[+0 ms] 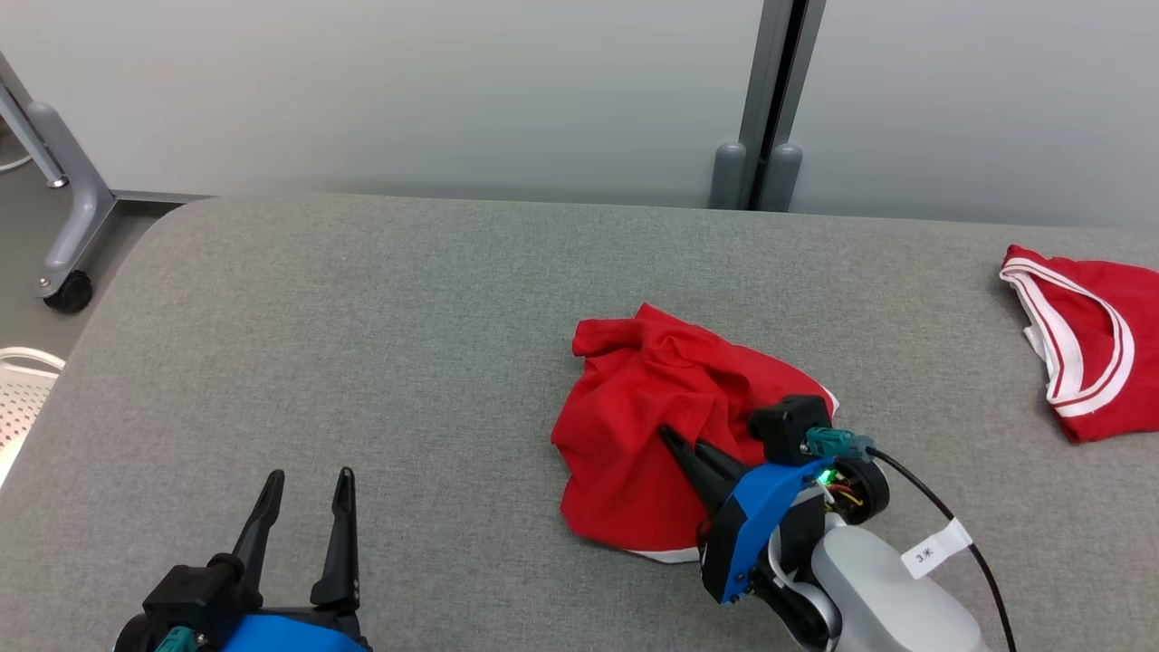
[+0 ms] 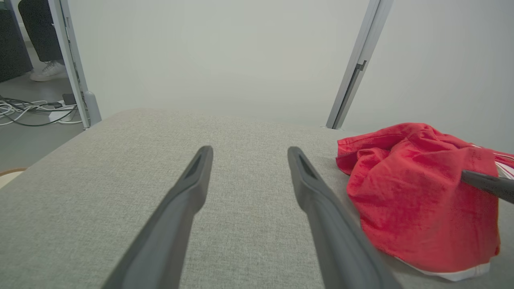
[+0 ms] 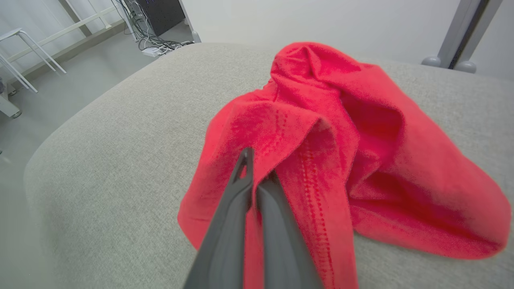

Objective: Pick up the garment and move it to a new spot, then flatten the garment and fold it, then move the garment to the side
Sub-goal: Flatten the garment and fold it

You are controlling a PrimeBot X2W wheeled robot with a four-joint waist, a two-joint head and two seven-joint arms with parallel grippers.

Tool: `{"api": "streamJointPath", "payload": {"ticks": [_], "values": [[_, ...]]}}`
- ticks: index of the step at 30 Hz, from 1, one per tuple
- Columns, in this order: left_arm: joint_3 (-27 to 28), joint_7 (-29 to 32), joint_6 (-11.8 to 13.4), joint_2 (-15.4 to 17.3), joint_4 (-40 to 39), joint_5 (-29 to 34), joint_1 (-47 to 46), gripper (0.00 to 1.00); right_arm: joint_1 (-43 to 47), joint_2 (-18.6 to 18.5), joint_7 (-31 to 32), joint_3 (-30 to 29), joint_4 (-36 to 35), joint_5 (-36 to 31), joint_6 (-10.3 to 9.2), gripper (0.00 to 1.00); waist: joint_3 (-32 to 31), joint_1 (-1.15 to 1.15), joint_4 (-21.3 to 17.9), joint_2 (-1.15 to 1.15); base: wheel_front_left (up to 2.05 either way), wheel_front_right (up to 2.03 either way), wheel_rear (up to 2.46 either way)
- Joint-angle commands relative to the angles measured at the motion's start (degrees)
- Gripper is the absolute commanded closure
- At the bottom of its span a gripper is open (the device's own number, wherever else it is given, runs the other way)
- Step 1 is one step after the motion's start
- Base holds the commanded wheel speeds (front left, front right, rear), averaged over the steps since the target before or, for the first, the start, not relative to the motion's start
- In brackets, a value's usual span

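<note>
The garment (image 1: 656, 426) is a crumpled red piece with a white hem, lying right of centre on the grey table (image 1: 362, 344). My right gripper (image 1: 675, 441) reaches into its near side and is shut on a raised fold of the red cloth (image 3: 281, 132); in the right wrist view the two fingers (image 3: 257, 176) press together with fabric draped over the tips. The garment (image 2: 417, 192) also lies at the right of the left wrist view. My left gripper (image 1: 306, 484) stands open over bare table at the lower left, apart from the cloth, its fingers (image 2: 196, 176) spread wide.
A second red garment with white stripes (image 1: 1087, 344) lies at the table's far right edge. A grey post (image 1: 770, 109) stands behind the table, and a wheeled frame leg (image 1: 68, 226) at the left. Cables (image 2: 28, 110) lie on the floor.
</note>
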Motion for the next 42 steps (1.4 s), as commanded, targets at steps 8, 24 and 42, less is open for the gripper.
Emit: {"api": "streamJointPath", "payload": {"ticks": [8, 24, 42], "values": [[-0.14, -0.65, 0.14, 0.22, 0.4, -0.13, -1.77, 0.0, -10.63, -0.3, -4.72, 4.55, -0.53, 3.79, 0.01, 1.0, 0.1, -0.01, 0.42, -0.01, 0.0, 0.0, 0.0], [-1.03, -1.39, -1.27, -0.54, 2.6, 0.31, -4.55, 0.0, -34.51, -4.01, -11.44, 9.78, -3.31, 10.55, 0.01, 1.0, 0.44, -0.01, 3.63, -0.01, 0.0, 0.0, 0.0], [0.72, -1.83, -2.13, -0.86, 3.75, 0.64, -3.31, 0.0, -9.81, -15.56, -10.38, 7.19, 4.61, 15.14, 0.01, 1.0, 0.4, -0.01, -0.7, -0.01, 0.0, 0.0, 0.0]]}}
